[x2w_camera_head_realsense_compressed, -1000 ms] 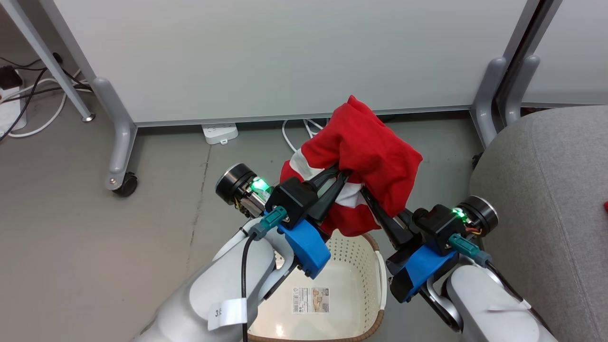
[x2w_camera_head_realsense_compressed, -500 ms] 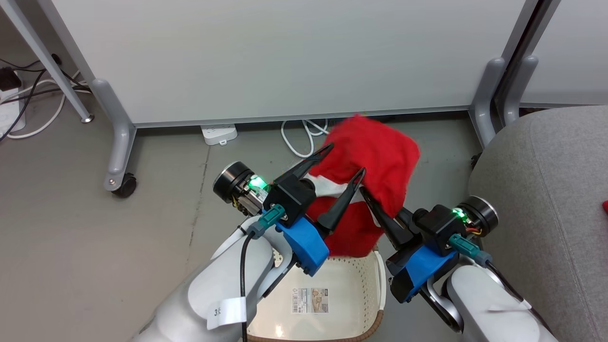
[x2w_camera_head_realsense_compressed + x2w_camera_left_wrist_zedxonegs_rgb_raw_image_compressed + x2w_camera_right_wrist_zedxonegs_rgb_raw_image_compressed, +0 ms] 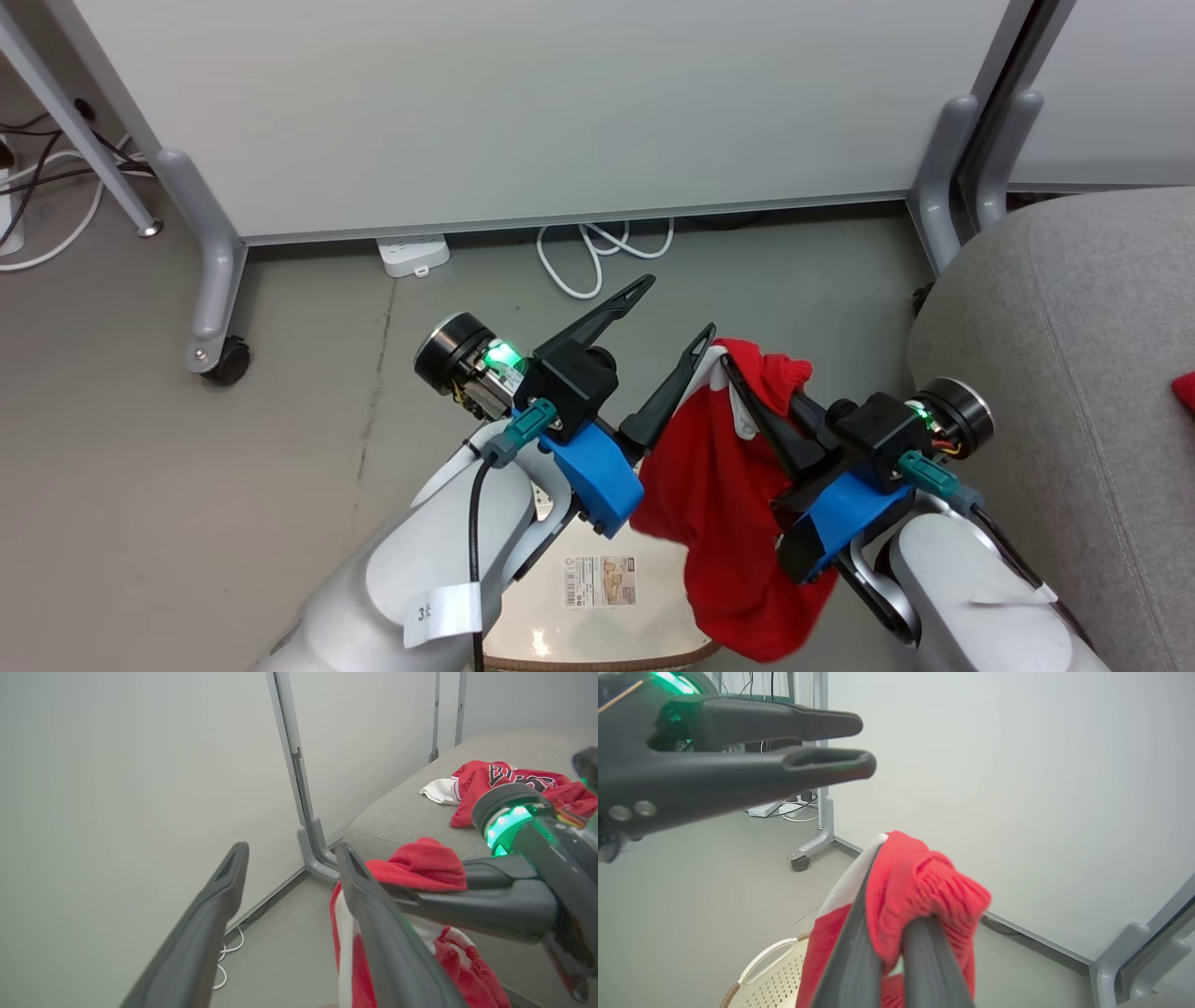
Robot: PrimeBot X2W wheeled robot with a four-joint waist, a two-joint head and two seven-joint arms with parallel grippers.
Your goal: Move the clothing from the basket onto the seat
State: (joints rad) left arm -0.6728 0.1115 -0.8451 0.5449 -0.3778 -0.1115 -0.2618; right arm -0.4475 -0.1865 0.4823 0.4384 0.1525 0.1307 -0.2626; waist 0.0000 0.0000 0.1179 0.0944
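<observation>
Garment (image 3: 719, 504) hangs pinched in right gripper (image 3: 730, 366) above basket (image 3: 607, 630); left gripper (image 3: 680, 303) spread wide, empty; seat (image 3: 1074, 355) beside.

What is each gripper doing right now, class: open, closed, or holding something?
Left gripper: open, holding nothing.
Right gripper: closed on the red garment.

The left claw (image 3: 680, 303) and right claw (image 3: 731, 367) have long black fingers, blue mounts (image 3: 597, 476) and green wrist lights (image 3: 504, 357). Pale grey forearms (image 3: 420, 569) carry teal-plugged cables (image 3: 479, 523), with a white tag (image 3: 443, 611) at seven o'clock.
</observation>
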